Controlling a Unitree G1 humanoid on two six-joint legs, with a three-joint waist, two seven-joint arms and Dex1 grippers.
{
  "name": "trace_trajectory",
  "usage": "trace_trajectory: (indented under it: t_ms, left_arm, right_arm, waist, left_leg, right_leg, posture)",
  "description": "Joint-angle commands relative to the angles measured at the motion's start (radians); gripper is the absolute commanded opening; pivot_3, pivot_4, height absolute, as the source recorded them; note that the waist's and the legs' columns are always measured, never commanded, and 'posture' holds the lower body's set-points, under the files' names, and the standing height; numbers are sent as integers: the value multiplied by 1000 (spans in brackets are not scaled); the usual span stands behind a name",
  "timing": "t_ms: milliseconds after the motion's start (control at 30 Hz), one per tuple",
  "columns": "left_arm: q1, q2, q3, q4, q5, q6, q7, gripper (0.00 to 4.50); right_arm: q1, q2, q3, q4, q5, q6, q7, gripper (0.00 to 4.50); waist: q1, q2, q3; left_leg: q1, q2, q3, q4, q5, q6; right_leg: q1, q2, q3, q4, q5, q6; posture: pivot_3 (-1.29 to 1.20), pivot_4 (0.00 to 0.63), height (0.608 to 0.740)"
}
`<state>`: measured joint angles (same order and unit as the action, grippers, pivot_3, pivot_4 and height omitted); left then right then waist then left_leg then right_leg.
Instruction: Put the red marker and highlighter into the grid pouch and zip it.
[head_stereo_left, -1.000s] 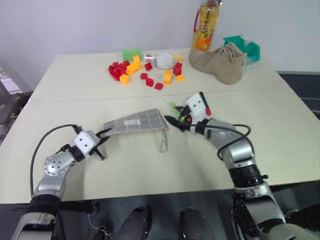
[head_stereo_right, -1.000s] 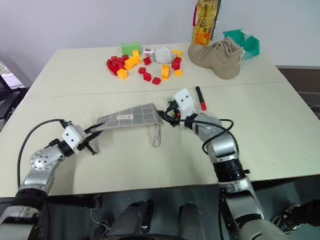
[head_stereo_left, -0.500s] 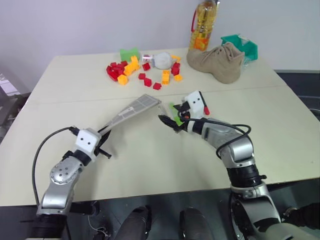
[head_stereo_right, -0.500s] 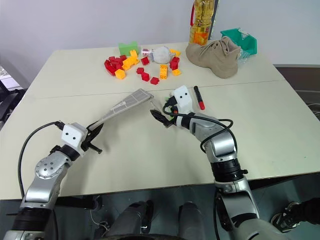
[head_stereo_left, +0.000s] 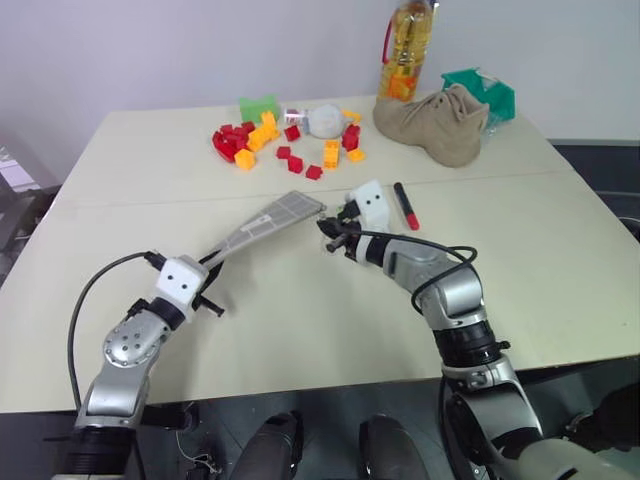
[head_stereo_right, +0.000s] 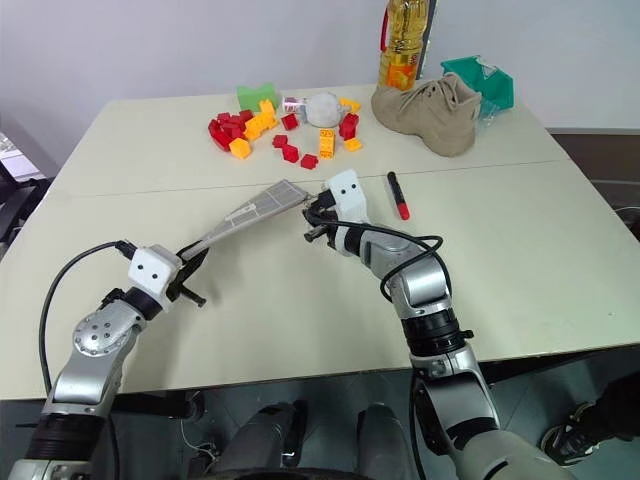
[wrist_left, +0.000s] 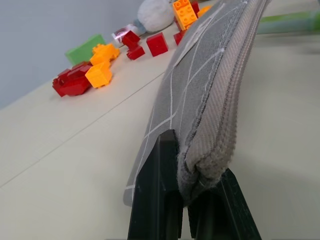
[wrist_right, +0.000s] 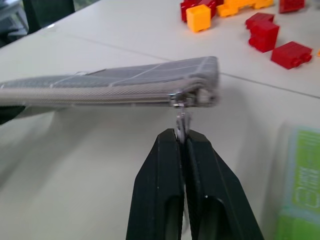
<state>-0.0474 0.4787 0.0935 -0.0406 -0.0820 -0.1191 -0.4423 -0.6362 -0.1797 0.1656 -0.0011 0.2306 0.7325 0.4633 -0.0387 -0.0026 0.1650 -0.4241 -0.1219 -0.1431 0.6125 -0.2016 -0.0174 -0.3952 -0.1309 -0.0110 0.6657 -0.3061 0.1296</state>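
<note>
**Right wrist view: one pouch, two grips**

One grid pouch (head_stereo_left: 268, 222) hangs tilted above the table (head_stereo_left: 560, 250), the left gripper (wrist_left: 192, 200) clamped on its near end and the right gripper (wrist_right: 184, 142) pinched on its zipper pull (wrist_right: 181, 116). One red marker (head_stereo_left: 405, 204) lies just beside the right arm.

The near corner of the grid pouch (wrist_left: 210, 100) is hidden between the fingers of the left hand (wrist_left: 192, 200). Beside the pouch, the highlighter (wrist_right: 300, 185) is blurred and cut off by the frame's edge. The zipper pull (wrist_right: 181, 116) vanishes between the fingers of the right hand (wrist_right: 184, 150), a bit of its cord showing past them.
</note>
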Motion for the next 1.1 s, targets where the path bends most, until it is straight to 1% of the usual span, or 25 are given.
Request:
trace_trajectory:
  t_ms: [33,300,500,667,833,933,1033,1067,1100]
  left_arm:
    - [-22,-13,-7,-26,23,-4,22,0]
    - [-28,-63,-70,-83,80,43,47,0]
    - [-35,-85,-94,-112,102,81,64,0]
    - [-43,-102,-96,-131,111,105,79,0]
    - [-44,-116,-82,-141,110,123,109,0]
    - [-48,-117,-62,-146,119,135,134,0]
    - [-49,-115,-33,-148,123,149,163,0]
    - [-47,-115,-18,-152,120,157,176,0]
    - [-46,-115,-5,-156,119,164,187,0]
  right_arm:
    - [-20,-16,107,-88,-55,-30,32,43]
    - [-55,19,223,-124,-92,-11,58,43]
    - [-92,30,336,-177,-87,-5,158,43]
    - [-122,86,362,-171,-77,20,174,43]
    - [-125,87,347,-170,-68,32,189,43]
    - [-113,55,316,-189,-57,41,207,832]
    - [-97,0,280,-205,-77,34,195,2243]
    - [-90,-24,256,-209,-84,29,185,2830]
    - [-83,-47,234,-213,-85,26,180,3285]
  waist:
    - [0,0,0]
    - [0,0,0]
    - [0,0,0]
    - [0,0,0]
    - [2,0,0]
    - [1,0,0]
    - [2,0,0]
    - [3,0,0]
    - [7,0,0]
  left_leg:
    - [0,0,0,0,0,0]
    - [0,0,0,0,0,0]
    - [0,0,0,0,0,0]
    - [0,1,0,0,0,0]
    - [0,1,0,0,0,0]
    - [0,1,0,0,0,0]
    - [0,1,0,0,0,0]
    - [0,1,0,0,0,0]
    - [0,1,0,1,0,0]
  right_leg:
    - [0,0,0,0,0,0]
    - [0,0,1,0,0,0]
    - [-1,1,1,0,0,0]
    - [-1,1,1,0,0,0]
    - [-2,1,1,0,0,0]
    - [-2,1,1,0,0,0]
    - [-2,1,1,0,0,0]
    - [-2,1,1,0,0,0]
    - [-2,1,1,0,0,0]
  posture:
    - [0,150,740]
    - [0,150,740]
    - [0,150,740]
    - [0,150,740]
    - [0,150,740]
    - [0,150,740]
    - [0,150,740]
    - [0,150,740]
    - [0,150,740]
